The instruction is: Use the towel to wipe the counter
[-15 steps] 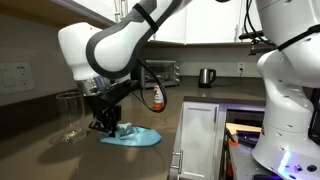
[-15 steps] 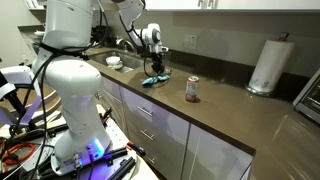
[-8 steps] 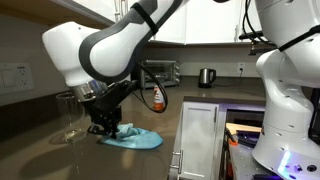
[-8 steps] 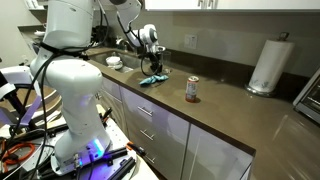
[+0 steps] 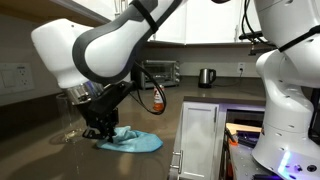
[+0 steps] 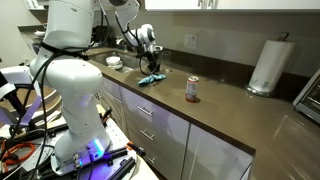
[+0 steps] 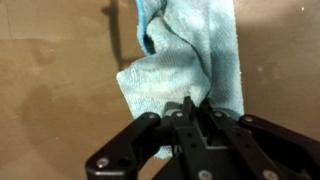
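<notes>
jaws: my gripper pinched shut on the blue towel | edges: towel lay bunched on the counter; open surface ran toward the can

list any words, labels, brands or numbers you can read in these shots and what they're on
No text can be read in any view.
Can: print on its side, too small to read.
Same can: label colours show, wording blurred.
Towel: no tag or print visible in the wrist view.
</notes>
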Robot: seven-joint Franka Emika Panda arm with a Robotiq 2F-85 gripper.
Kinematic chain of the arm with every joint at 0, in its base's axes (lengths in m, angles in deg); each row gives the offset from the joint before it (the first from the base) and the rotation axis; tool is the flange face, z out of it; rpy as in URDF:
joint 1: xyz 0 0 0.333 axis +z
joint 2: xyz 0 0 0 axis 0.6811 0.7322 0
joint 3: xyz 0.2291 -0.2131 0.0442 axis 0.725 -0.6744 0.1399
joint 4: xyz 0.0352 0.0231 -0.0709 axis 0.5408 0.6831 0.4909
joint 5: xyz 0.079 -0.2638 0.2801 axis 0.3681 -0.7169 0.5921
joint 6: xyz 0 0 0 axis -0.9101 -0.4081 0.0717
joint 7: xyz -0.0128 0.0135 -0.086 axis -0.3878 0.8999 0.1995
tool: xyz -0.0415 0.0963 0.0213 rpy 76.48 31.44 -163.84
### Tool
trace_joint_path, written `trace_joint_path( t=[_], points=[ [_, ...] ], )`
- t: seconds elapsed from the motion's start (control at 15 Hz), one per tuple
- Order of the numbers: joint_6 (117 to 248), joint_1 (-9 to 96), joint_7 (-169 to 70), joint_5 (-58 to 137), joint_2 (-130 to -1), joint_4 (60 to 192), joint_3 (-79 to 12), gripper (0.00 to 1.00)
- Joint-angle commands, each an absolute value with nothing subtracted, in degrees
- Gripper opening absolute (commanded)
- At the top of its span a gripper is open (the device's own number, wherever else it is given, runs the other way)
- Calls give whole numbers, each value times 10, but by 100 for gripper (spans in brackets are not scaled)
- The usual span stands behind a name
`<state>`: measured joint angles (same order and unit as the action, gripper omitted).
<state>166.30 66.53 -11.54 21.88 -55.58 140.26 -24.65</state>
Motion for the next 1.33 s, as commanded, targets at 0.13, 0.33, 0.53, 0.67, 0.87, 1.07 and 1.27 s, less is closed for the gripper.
trace_joint_path(
  t=[0.13,0.33,0.53,0.67,0.87,1.07,1.27],
  points=[
    [1643,679,-129,214,-543,1381,-233,4],
    [1633,688,-133,212,-536,1366,-228,4],
    [1615,696,-142,213,-522,1340,-225,4],
    [1602,700,-156,213,-510,1317,-225,4],
    [1577,707,-176,211,-490,1279,-227,4],
    [1553,714,-192,208,-472,1246,-230,4],
    [1566,714,-176,215,-478,1259,-231,9]
  ],
)
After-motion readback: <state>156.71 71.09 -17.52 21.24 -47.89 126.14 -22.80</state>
